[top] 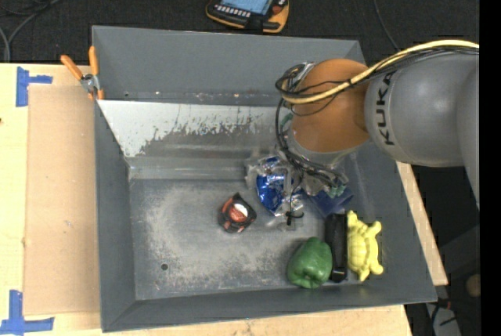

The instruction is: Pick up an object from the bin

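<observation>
Sprawling across the shot, bin [168,256]: grey metal, sloped walls, scuffed floor, most of the left half bare.
Arm [434,107]: big grey body at the right, its orange wrist cover [329,119] hanging over the right-centre of the floor with cables looped round it.
Green pepper [311,262]: plump, toy-looking, near the front wall and right of centre, well clear of the action.
Yellow toy [365,247]: knobbly figure at the front right, just beside a black bar [337,247] that lies between it and the pepper.
Blue crinkled wrapper [270,187]: here's our candidate, a shiny blue-and-silver foil bundle at right-centre of the floor, directly under the wrist.
Gripper [291,209]: down at floor level, right against the wrapper's right-hand edge. Whether the claw is apart or together I can't tell from this angle, and nothing is clearly clamped in it.
Orange-and-black round thing [237,214]: small and on its own, just left of the wrapper and apart from it.
Handling call: the wrapper looks feather-light, soft and slick. It should crumple rather than resist, and a loose flap could slide out or tear.
Grip call: go for the thick bunched middle and squeeze across the narrow way, not a thin edge.
</observation>
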{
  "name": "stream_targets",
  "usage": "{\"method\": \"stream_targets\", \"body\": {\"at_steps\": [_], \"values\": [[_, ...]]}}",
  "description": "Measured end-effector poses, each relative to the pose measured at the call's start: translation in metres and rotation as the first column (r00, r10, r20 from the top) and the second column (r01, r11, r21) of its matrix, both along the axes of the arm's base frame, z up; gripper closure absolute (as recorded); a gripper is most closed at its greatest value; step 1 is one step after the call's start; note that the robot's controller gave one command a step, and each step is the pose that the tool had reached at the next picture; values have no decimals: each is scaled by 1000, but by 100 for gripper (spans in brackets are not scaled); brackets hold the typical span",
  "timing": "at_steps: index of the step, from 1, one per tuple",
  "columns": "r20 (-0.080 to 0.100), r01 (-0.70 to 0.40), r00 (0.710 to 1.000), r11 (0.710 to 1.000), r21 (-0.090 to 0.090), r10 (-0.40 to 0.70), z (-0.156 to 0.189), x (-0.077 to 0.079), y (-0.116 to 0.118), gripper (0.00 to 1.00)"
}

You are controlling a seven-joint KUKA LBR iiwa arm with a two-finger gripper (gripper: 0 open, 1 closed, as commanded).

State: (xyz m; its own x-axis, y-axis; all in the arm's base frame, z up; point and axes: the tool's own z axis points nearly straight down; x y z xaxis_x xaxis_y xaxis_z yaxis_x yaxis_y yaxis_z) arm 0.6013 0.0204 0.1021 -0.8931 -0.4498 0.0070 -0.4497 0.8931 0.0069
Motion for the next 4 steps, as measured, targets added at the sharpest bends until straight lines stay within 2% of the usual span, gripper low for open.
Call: {"method": "stream_targets", "body": {"at_steps": [2,3,4], "values": [[0,2,1000,1000,0,-2,0,0,-1,0],[3,-11,1000,1000,1,11,50,-3,-13,0],[0,-10,1000,1000,2,10,49,-4,-14,0]]}}
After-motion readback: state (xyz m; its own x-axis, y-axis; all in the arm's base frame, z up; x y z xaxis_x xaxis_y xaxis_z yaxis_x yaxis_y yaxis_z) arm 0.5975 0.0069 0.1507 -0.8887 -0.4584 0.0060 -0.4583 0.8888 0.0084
